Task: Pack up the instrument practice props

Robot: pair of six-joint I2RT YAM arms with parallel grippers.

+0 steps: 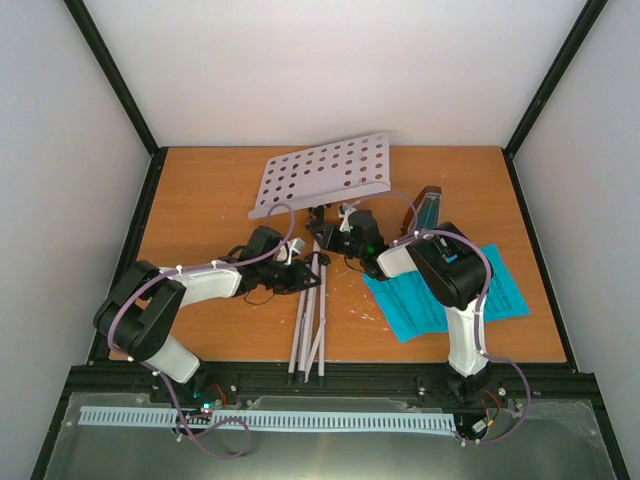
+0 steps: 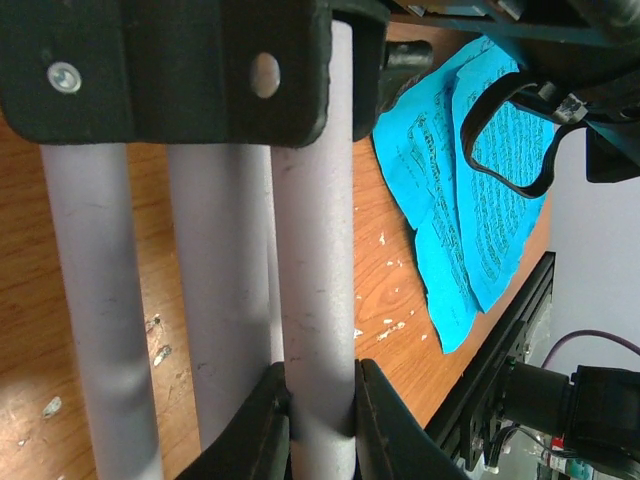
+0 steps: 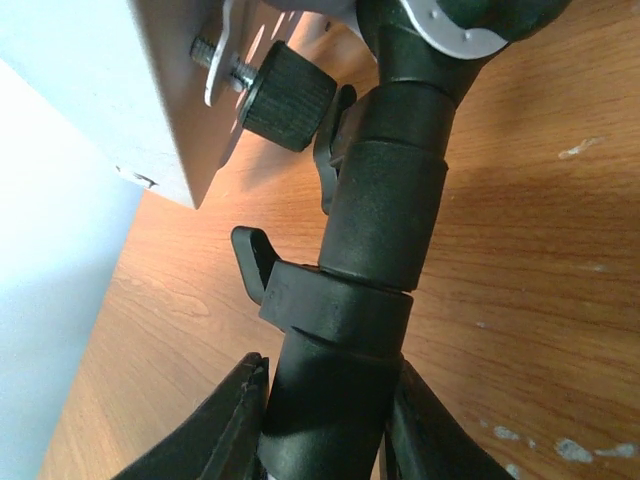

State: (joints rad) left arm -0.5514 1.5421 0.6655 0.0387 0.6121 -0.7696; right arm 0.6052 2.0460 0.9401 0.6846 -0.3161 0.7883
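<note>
We see the music stand [image 1: 325,170] mid-frame on the table [image 1: 200,200], legs [image 1: 308,335] folded. The left fingers [image 2: 265,430] clamp one; the right fingers [image 3: 225,430] ease off its black shaft [image 3: 385,230]. At right lie sheet music [image 1: 420,305] and metronome [image 1: 430,207]: nothing packed yet, we judge.

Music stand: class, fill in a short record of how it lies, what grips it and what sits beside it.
stand: lying on the table, legs folded together, toward the near edge
desk: perforated, at the far end
left jaws: closed on one leg tube
right jaws: opening around the black shaft near the knob
sheet music: cyan pages flat, right of the stand, partly under the right arm
metronome: just beyond the pages
</note>
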